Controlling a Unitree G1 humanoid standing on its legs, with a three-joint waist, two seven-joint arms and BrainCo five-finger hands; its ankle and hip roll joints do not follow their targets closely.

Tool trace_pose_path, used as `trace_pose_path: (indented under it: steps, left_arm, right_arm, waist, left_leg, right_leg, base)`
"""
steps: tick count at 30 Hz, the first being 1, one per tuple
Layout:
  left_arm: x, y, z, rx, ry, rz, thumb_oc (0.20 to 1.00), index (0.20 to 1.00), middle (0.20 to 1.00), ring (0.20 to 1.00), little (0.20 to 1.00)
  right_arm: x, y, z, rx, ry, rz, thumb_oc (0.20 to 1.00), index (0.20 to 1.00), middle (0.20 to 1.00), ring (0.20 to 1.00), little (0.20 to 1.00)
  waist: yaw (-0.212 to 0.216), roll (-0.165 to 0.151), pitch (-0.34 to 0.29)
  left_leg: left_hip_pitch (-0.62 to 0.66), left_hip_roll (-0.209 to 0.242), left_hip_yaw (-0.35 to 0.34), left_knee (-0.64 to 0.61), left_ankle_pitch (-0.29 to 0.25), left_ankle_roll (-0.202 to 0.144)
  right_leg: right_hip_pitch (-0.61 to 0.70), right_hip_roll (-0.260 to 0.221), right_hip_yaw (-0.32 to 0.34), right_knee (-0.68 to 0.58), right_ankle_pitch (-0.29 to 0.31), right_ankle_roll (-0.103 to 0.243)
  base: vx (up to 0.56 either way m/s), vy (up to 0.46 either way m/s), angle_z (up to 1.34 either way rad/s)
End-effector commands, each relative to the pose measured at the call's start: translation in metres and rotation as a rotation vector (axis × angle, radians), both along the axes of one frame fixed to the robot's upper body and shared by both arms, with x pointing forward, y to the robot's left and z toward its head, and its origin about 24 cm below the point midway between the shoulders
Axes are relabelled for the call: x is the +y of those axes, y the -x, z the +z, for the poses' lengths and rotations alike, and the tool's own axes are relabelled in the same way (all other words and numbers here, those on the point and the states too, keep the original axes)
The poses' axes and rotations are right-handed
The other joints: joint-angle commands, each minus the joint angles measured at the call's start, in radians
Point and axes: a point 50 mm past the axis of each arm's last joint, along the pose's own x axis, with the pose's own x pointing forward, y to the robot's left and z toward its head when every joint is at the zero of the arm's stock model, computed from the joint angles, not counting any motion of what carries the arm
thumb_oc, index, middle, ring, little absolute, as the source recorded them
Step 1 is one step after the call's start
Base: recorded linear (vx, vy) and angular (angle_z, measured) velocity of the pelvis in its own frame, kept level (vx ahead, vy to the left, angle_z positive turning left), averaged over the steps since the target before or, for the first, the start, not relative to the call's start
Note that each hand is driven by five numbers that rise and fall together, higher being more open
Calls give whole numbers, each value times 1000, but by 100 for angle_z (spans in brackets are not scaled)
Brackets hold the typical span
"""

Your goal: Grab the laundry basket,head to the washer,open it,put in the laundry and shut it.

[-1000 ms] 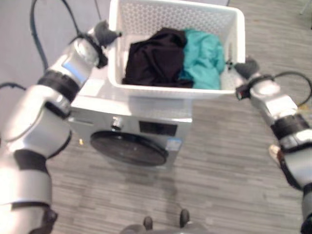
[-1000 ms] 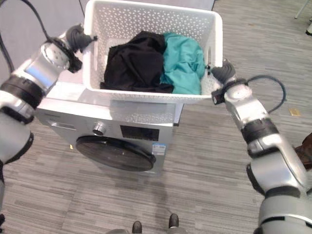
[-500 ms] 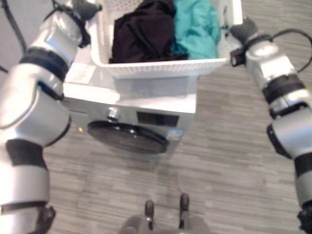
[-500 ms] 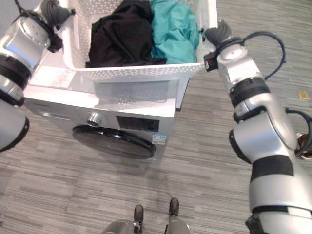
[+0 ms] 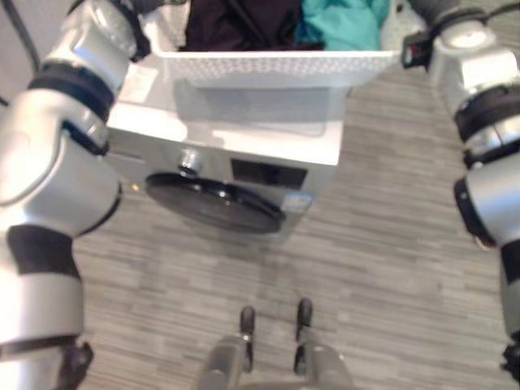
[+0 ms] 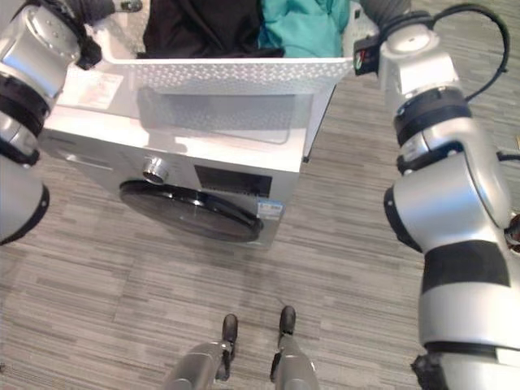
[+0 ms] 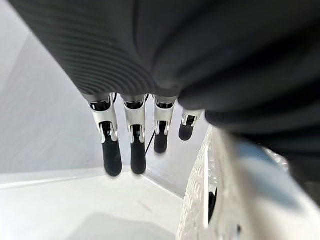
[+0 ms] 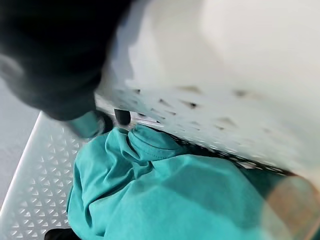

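1. The white perforated laundry basket [image 6: 244,73] is at the top of the head views, over the top of the washer [image 6: 179,138]. Whether it rests on the washer or hangs just above it cannot be told. In it lie a black garment [image 6: 203,28] and a teal garment [image 8: 165,190].
2. Left hand [image 7: 130,145]: its wrist view shows the fingers straight and hanging down beside the basket's outer wall, curled round nothing visible.
3. Right hand [image 8: 90,122]: dark tips reach through a hole in the basket's side wall, above the teal cloth. Whether they curl round the rim cannot be told.
4. Handling, as a judgement: the basket looks like thin, stiff plastic, light, with only 2 soft garments inside, so little weight. Its smooth walls may slip under flat fingers; the side handle holes are the sure places to take hold.
5. The clothes are limp and will bunch and drape; pinch a fold of cloth rather than scoop.
6. The washer's round dark door [image 5: 215,203] is closed.
7. Writing: a small sticker [image 6: 272,210] sits beside the door and a printed sheet [image 6: 97,89] lies on the washer top; neither can be read.
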Motion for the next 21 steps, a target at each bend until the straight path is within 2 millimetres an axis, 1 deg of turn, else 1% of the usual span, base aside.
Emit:
trace_pose_path:
  steps: [1,4,6,9,10,11,13,14,16,18,21]
  left_arm:
    - [-32,42,101,-282,-39,-51,1000,1000,1000,1000,1000]
    - [-36,42,101,-290,-39,-55,1000,1000,1000,1000,1000]
    - [-41,38,96,-286,-35,-66,1000,1000,1000,1000,1000]
    - [-45,37,94,-287,-30,-73,1000,1000,1000,1000,1000]
    - [-50,35,92,-293,-29,-87,1000,1000,1000,1000,1000]
    - [-50,35,92,-294,-29,-87,1000,1000,1000,1000,1000]
    - [-64,38,96,-334,-18,-121,1000,1000,1000,1000,1000]
    - [-66,39,98,-347,-16,-124,1000,1000,1000,1000,1000]
    - [-68,41,101,-364,-18,-124,1000,1000,1000,1000,1000]
    - [-65,44,106,-388,-1,-108,1000,1000,1000,1000,1000]
    - [-72,45,108,-413,70,-151,1000,1000,1000,1000,1000]
  right_arm:
    - [24,-14,-43,167,6,40,1000,1000,1000,1000,1000]
    - [27,-15,-42,166,5,40,1000,1000,1000,1000,1000]
    - [28,-15,-42,172,1,43,1000,1000,1000,1000,1000]
    - [30,-15,-42,171,-18,48,1000,1000,1000,1000,1000]
    - [30,-15,-39,164,-21,50,1000,1000,1000,1000,1000]
    - [30,-15,-39,164,-21,50,1000,1000,1000,1000,1000]
    - [33,-14,-33,144,-50,62,1000,1000,1000,1000,1000]
    - [34,-14,-31,135,-60,65,1000,1000,1000,1000,1000]
    - [34,-13,-29,130,-75,66,1000,1000,1000,1000,1000]
    - [34,-12,-23,114,-121,68,1000,1000,1000,1000,1000]
    - [39,-11,-15,78,-219,95,1000,1000,1000,1000,1000]
  waist:
    - [34,27,84]
    - [30,27,85]
    - [29,26,88]
    - [29,25,89]
    - [29,24,90]
    - [29,24,90]
    - [27,22,88]
    - [26,21,87]
    - [25,19,85]
    - [24,19,81]
    - [25,18,73]
  left_leg:
    - [-7,71,47,-88,102,-46]
    - [-7,71,47,-90,102,-46]
    - [-6,72,48,-90,100,-45]
    - [-5,72,49,-93,100,-45]
    - [-6,71,50,-93,100,-45]
    - [-6,71,50,-93,100,-45]
    - [-5,71,50,-94,99,-45]
    - [-6,71,50,-93,98,-45]
    - [-6,70,50,-94,98,-45]
    - [-3,70,50,-96,95,-45]
    - [-4,68,48,-98,94,-45]
  right_leg:
    - [7,-75,24,78,-27,126]
    - [4,-74,24,76,-26,125]
    - [6,-75,24,73,-26,125]
    - [5,-75,24,72,-26,125]
    - [4,-76,24,71,-24,125]
    - [4,-76,24,71,-24,125]
    - [5,-76,22,71,-26,124]
    - [5,-76,22,71,-27,124]
    - [6,-76,21,72,-27,124]
    - [5,-77,24,71,-27,125]
    - [6,-78,21,67,-25,127]
  base:
    - [0,0,0]
    - [0,0,0]
    - [-1,1,-2]
    - [0,0,0]
    - [0,0,0]
    - [0,0,0]
    - [0,0,0]
    - [0,0,0]
    - [0,0,0]
    - [0,0,0]
    - [0,0,0]
